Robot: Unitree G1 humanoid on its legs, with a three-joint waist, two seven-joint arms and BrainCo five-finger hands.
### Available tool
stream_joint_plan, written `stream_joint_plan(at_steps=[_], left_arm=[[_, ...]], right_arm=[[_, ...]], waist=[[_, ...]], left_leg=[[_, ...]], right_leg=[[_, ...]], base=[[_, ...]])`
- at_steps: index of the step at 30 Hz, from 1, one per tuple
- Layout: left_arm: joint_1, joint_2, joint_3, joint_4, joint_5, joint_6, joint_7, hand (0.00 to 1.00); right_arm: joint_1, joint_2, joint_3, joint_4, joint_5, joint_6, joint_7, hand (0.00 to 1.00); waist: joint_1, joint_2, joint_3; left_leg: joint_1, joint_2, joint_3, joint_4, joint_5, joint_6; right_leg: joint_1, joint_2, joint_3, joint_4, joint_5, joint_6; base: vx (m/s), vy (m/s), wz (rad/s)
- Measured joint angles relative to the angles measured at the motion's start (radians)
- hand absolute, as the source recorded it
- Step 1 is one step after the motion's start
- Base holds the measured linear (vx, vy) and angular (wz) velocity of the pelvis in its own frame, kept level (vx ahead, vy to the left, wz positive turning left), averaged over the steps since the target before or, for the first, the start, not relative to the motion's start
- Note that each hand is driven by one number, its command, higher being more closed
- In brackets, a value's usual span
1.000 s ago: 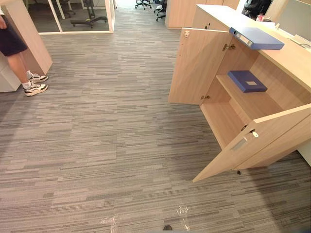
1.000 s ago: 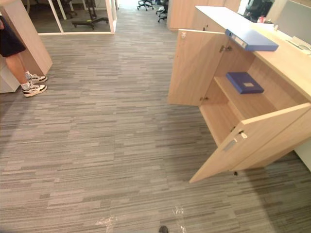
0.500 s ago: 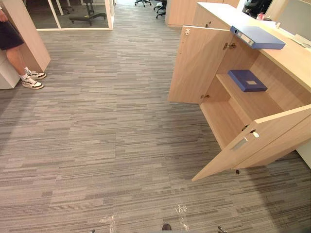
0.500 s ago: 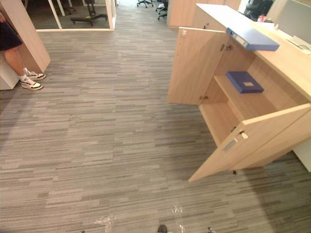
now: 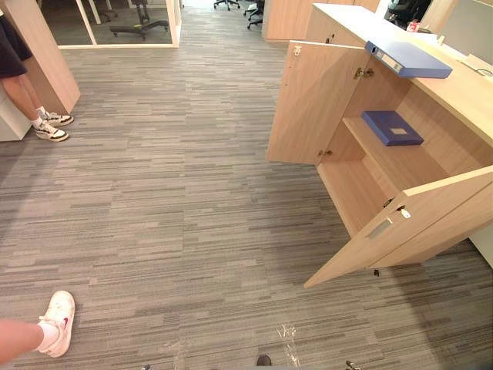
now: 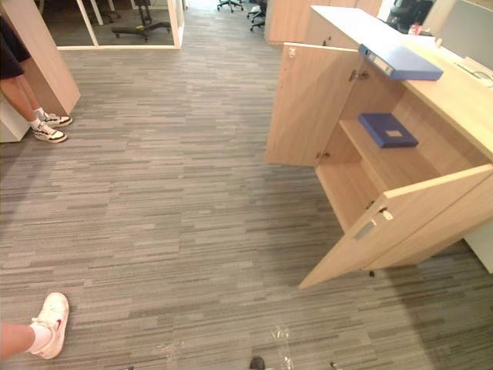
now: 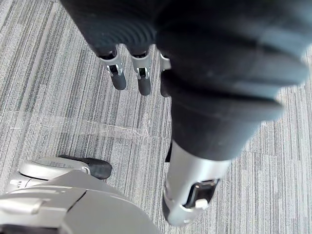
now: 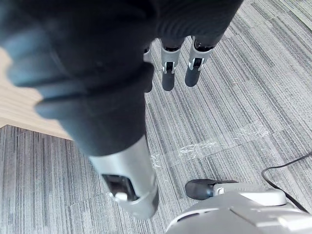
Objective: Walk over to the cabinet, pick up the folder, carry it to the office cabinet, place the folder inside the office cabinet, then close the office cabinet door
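A blue ring-binder folder lies flat on top of the light wooden office cabinet at the right. A darker blue folder rests on the shelf inside. Both cabinet doors stand open: the far door and the near door, which swings out over the carpet. My left hand hangs over the grey carpet with straight fingers and holds nothing. My right hand hangs the same way, open and empty, by the cabinet's side.
A person's leg and white shoe stand at the lower left. Another person's shoes are at the far left beside a wooden partition. Office chairs stand at the back. Clear tape marks the carpet.
A person's leg with a white shoe has stepped in at the lower left. The person at the far left has shifted a little. The cabinet and folders have not moved.
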Motion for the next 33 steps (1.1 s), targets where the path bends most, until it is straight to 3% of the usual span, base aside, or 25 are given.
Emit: stream_joint_plan(at_steps=[3,4,5,6,7,8,9,11,12,13,15,16,18,19,22,24,25,26,27,29,31,32,33], left_arm=[[-0.001,-0.013,0.034,-0.015,0.0,0.0,0.005,0.0],[0.001,-0.018,0.061,-0.034,0.0,0.001,0.007,0.0],[-0.001,-0.022,0.074,-0.045,0.0,0.001,0.007,0.0],[-0.004,-0.039,0.103,-0.076,0.001,0.001,0.009,0.0],[-0.008,-0.049,0.117,-0.081,0.001,0.0,0.014,0.0],[-0.007,-0.053,0.12,-0.081,0.0,0.0,0.017,0.0],[-0.008,-0.053,0.12,-0.081,0.0,-0.001,0.019,0.0],[-0.008,-0.055,0.122,-0.081,0.0,-0.004,0.022,0.0],[-0.009,-0.057,0.128,-0.081,-0.001,-0.006,0.028,0.0],[-0.009,-0.058,0.129,-0.081,-0.001,-0.007,0.029,0.0],[0.001,-0.068,0.131,-0.077,-0.001,-0.009,0.035,0.0],[0.003,-0.066,0.132,-0.078,-0.001,-0.01,0.037,0.0],[0.003,-0.054,0.133,-0.077,0.0,-0.01,0.038,0.0],[0.004,-0.05,0.133,-0.076,0.0,-0.01,0.038,0.0],[0.003,-0.053,0.126,-0.048,0.0,-0.012,0.038,0.0],[0.001,-0.052,0.108,-0.049,0.0,-0.012,0.037,0.0],[0.0,-0.048,0.082,-0.048,0.005,-0.014,0.036,0.0],[-0.001,-0.048,0.075,-0.048,0.007,-0.014,0.036,0.0],[-0.011,-0.044,0.064,-0.04,0.017,-0.013,0.036,0.0],[-0.022,-0.043,0.04,-0.041,0.043,-0.013,0.035,0.0],[-0.025,-0.041,0.025,-0.04,0.044,-0.013,0.034,0.0],[-0.027,-0.04,0.022,-0.039,0.044,-0.013,0.033,0.0],[-0.028,-0.04,0.021,-0.04,0.044,-0.013,0.03,0.0]], right_arm=[[-0.004,-0.001,0.0,-0.001,0.028,0.0,0.001,0.0],[-0.007,0.002,0.0,-0.005,0.029,-0.001,0.002,0.0],[-0.011,0.004,0.0,-0.01,0.029,-0.001,0.003,0.0],[-0.008,-0.001,0.001,-0.03,0.029,0.0,0.007,0.0],[-0.007,-0.005,0.0,-0.033,0.029,0.0,0.01,0.0],[-0.007,-0.007,-0.001,-0.033,0.029,0.001,0.011,0.0],[-0.008,-0.007,-0.003,-0.035,0.03,0.002,0.012,0.0],[-0.01,-0.008,-0.008,-0.038,0.03,0.003,0.012,0.0],[-0.014,-0.008,-0.015,-0.038,0.031,0.003,0.012,0.0],[-0.015,-0.008,-0.018,-0.038,0.032,0.003,0.012,0.0],[-0.014,-0.013,-0.025,-0.037,0.033,0.004,0.01,0.0],[-0.016,-0.007,-0.05,-0.035,0.034,0.004,0.012,0.0],[-0.027,0.012,-0.061,-0.038,0.036,0.003,0.012,0.0],[-0.028,0.021,-0.062,-0.037,0.039,0.004,0.011,0.0],[-0.028,0.027,-0.094,-0.04,0.071,0.004,0.015,0.0],[-0.03,0.027,-0.126,-0.059,0.077,0.005,0.02,0.0],[-0.033,0.02,-0.136,-0.082,0.08,0.005,0.02,0.0],[-0.035,0.018,-0.136,-0.089,0.083,0.003,0.02,0.0],[-0.046,0.023,-0.133,-0.108,0.097,0.002,0.02,0.0],[-0.068,0.03,-0.108,-0.117,0.106,0.001,0.02,0.0],[-0.085,0.042,-0.082,-0.127,0.104,-0.01,0.021,0.0],[-0.089,0.043,-0.079,-0.128,0.106,-0.011,0.021,0.0],[-0.091,0.051,-0.08,-0.14,0.106,-0.015,0.021,0.0]], waist=[[0.0,0.008,0.015],[0.006,0.003,0.03],[0.006,0.003,0.038],[0.009,0.01,0.055],[0.013,0.018,0.066],[0.015,0.02,0.07],[0.019,0.014,0.072],[0.02,0.014,0.072],[0.019,0.015,0.072],[0.018,0.017,0.072],[0.02,0.035,0.06],[0.024,0.028,0.053],[0.023,0.002,0.039],[0.029,-0.007,0.029],[0.039,0.008,-0.011],[0.024,0.015,-0.019],[0.011,0.026,-0.016],[0.001,0.033,-0.014],[-0.014,0.036,-0.008],[-0.007,0.049,0.02],[-0.009,0.055,0.037],[-0.009,0.055,0.043],[-0.01,0.052,0.059]], left_leg=[[-0.073,0.023,0.012,0.182,-0.094,-0.036],[-0.126,0.036,0.036,0.314,-0.119,-0.071],[-0.169,0.042,0.046,0.404,-0.12,-0.074],[-0.285,0.072,0.071,0.645,-0.116,-0.094],[-0.335,0.101,0.098,0.732,-0.145,-0.058],[-0.359,0.118,0.109,0.754,-0.167,-0.046],[-0.391,0.145,0.116,0.699,-0.18,-0.039],[-0.398,0.146,0.087,0.547,-0.171,-0.048],[-0.391,0.134,0.038,0.362,-0.124,-0.064],[-0.386,0.133,0.02,0.293,-0.103,-0.069],[-0.352,0.136,0.037,0.157,0.028,-0.105],[-0.342,0.114,0.078,0.141,0.107,-0.087],[-0.324,0.074,0.115,0.142,0.1,-0.068],[-0.294,0.048,0.144,0.134,0.08,-0.04],[-0.207,-0.014,0.196,0.093,0.046,0.009],[-0.143,-0.052,0.183,0.067,0.037,0.023],[-0.08,-0.076,0.168,0.046,0.022,0.048],[-0.057,-0.079,0.158,0.039,0.014,0.06],[-0.012,-0.081,0.139,0.023,0.006,0.07],[0.068,-0.052,0.139,0.009,-0.001,0.058],[0.116,-0.026,0.146,0.007,-0.014,0.038],[0.129,-0.018,0.149,0.006,-0.02,0.029],[0.165,-0.005,0.152,-0.015,-0.038,0.02]], right_leg=[[0.008,0.012,0.003,0.0,-0.019,-0.018],[0.02,0.015,0.005,0.0,-0.023,-0.025],[0.025,0.015,0.005,0.0,-0.026,-0.029],[0.046,0.014,0.008,0.011,-0.036,-0.039],[0.048,0.011,0.013,0.021,-0.044,-0.038],[0.048,0.005,0.016,0.024,-0.05,-0.035],[0.057,-0.023,0.025,0.03,-0.061,-0.021],[0.056,-0.063,0.036,0.036,-0.076,0.001],[0.055,-0.109,0.045,0.04,-0.095,0.03],[0.055,-0.125,0.047,0.041,-0.103,0.043],[0.061,-0.168,0.053,0.05,-0.126,0.091],[0.06,-0.202,0.049,0.068,-0.13,0.107],[0.05,-0.254,0.02,0.112,-0.126,0.106],[0.04,-0.285,0.022,0.139,-0.108,0.122],[-0.016,-0.351,0.038,0.298,-0.099,0.119],[-0.099,-0.406,0.051,0.527,-0.085,0.098],[-0.18,-0.459,0.019,0.747,-0.016,-0.03],[-0.203,-0.477,-0.006,0.832,-0.012,-0.061],[-0.249,-0.498,-0.069,0.975,-0.061,-0.057],[-0.286,-0.456,-0.19,1.04,-0.175,-0.033],[-0.322,-0.391,-0.276,0.977,-0.221,-0.015],[-0.335,-0.366,-0.294,0.937,-0.222,-0.014],[-0.354,-0.309,-0.351,0.817,-0.216,-0.014]], base=[[0.0,0.02,-0.03],[0.01,0.037,-0.04],[0.03,0.051,-0.04],[0.08,0.082,-0.09],[0.1,0.086,-0.12],[0.14,0.151,-0.18],[0.08,0.109,-0.16],[0.17,0.238,-0.17],[0.26,0.357,-0.13],[0.32,0.414,-0.13],[0.3,0.352,-0.13],[0.39,0.356,-0.23],[0.38,0.285,-0.28],[0.42,0.321,-0.44],[0.42,0.334,-0.44],[0.41,0.304,-0.04],[0.3,0.193,0.22],[0.44,0.223,0.41],[0.26,0.107,0.38],[0.33,0.088,0.15],[0.21,-0.021,-0.06],[0.21,-0.079,0.03],[0.19,-0.104,0.08]])
